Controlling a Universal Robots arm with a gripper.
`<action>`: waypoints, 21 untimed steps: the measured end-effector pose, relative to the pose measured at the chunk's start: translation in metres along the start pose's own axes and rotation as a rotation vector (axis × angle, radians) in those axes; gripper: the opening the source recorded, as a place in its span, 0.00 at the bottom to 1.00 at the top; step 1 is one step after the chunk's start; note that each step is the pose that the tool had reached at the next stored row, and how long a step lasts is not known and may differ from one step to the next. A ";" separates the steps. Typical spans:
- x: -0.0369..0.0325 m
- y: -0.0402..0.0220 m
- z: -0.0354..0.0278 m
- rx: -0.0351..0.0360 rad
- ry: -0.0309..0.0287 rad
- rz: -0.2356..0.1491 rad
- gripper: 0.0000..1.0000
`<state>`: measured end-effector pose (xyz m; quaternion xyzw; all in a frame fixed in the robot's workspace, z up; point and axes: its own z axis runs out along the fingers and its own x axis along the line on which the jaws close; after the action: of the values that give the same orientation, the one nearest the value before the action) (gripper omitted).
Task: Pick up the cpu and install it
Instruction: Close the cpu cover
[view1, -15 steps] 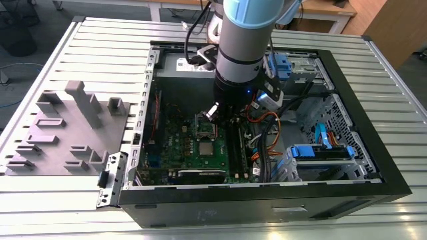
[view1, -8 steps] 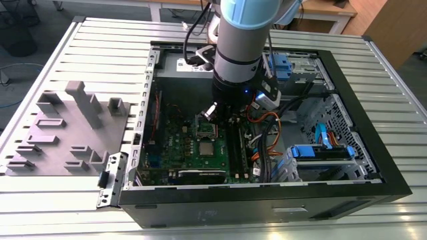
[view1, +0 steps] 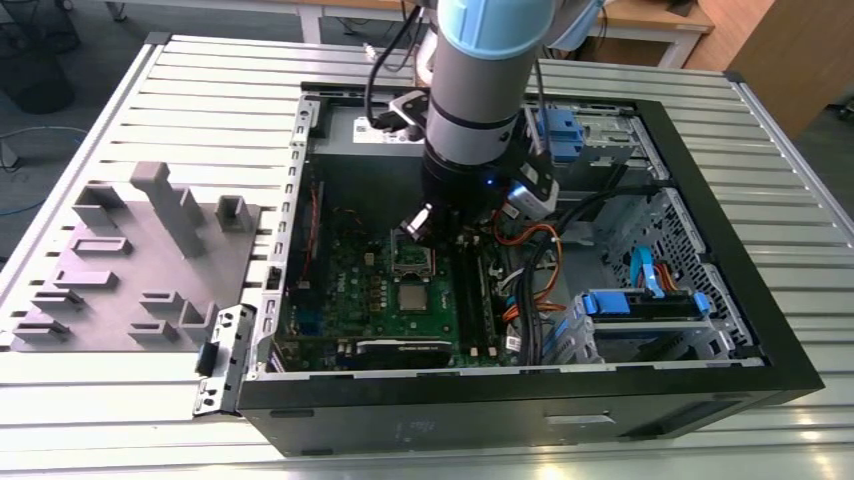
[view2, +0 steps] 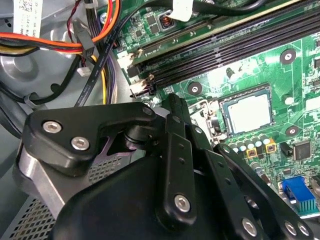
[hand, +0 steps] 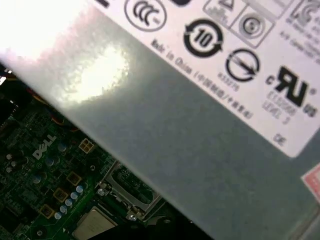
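The cpu (view1: 416, 297) is a small silvery square lying flat in its socket on the green motherboard (view1: 350, 290) inside the open computer case. It also shows in both wrist views, pale and silvery (view2: 250, 111) (hand: 92, 223). Just behind it the dark socket frame (view1: 411, 262) (hand: 127, 192) stands swung open. My gripper (view1: 447, 232) hangs low inside the case above that frame, a little behind the cpu, and its black linkage (view2: 175, 165) sits in the second wrist view's foreground. The cpu is apart from the gripper.
A grey moulded tray (view1: 134, 260) lies on the slatted table at the exterior view's left. The grey power supply box (hand: 200, 125) sits at the case's back. Orange and black cables (view1: 534, 255), memory slots (view2: 225, 45) and blue drive brackets (view1: 641, 300) crowd the exterior view's right.
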<state>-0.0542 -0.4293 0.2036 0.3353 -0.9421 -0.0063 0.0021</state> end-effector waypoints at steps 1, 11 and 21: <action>0.0006 0.0008 0.0002 0.0005 -0.0003 0.000 0.11; 0.0014 0.0015 0.0025 -0.0051 -0.0068 0.000 0.11; 0.0033 0.0011 -0.0013 -0.0093 -0.0150 0.000 0.11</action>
<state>-0.0574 -0.4306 0.2049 0.3353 -0.9420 -0.0132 -0.0034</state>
